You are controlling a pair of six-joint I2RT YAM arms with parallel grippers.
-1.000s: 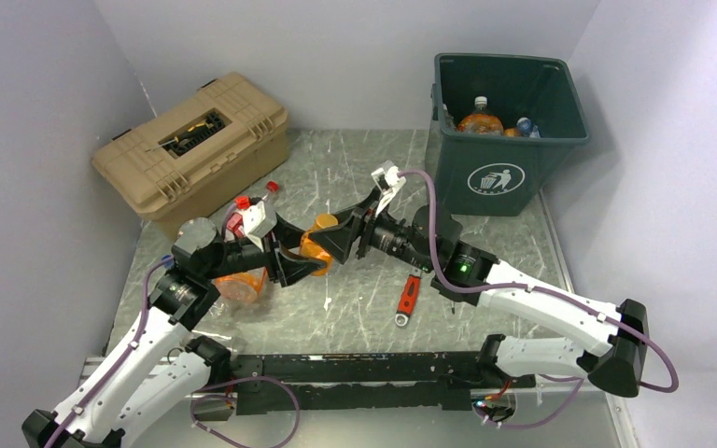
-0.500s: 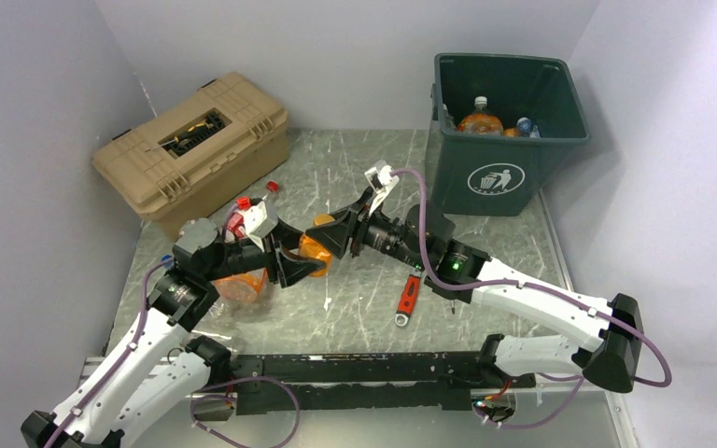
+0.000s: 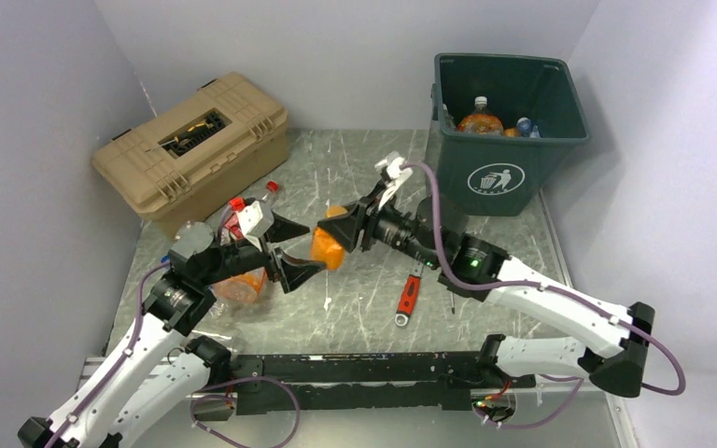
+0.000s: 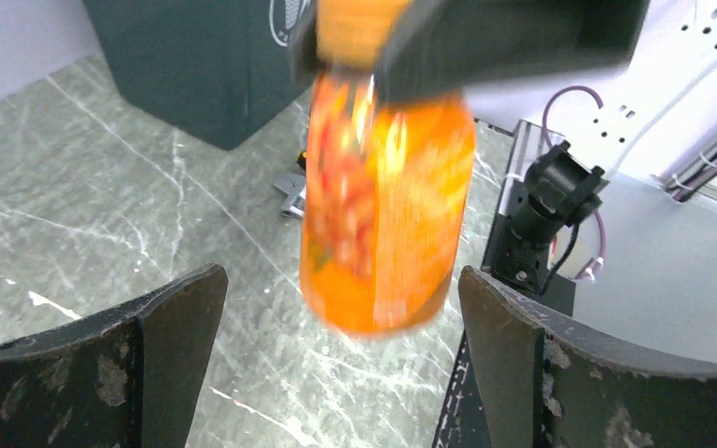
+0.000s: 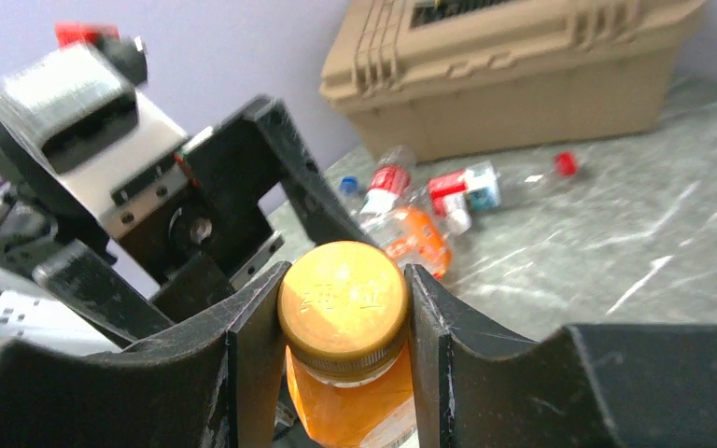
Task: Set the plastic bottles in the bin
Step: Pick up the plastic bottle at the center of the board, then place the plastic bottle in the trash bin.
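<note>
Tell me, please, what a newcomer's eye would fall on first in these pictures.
A bright orange plastic bottle hangs mid-table, pinched at its orange cap by the right gripper, while the left gripper stands wide open on either side of its base, not touching. Behind on the right stands the tall dark green plastic bin with bottles already inside; a tan plastic toolbox sits back left.

The bottle (image 3: pixel 327 248) was bright orange, with a gold-orange cap (image 5: pixel 342 308). The bin (image 3: pixel 541 173) was dark green with a white picture on its front. The toolbox (image 3: pixel 191 149) was tan. The wrench (image 3: pixel 409 297) had a red handle. The table (image 3: pixel 355 313) was grey with white streaks, like marble.
</note>
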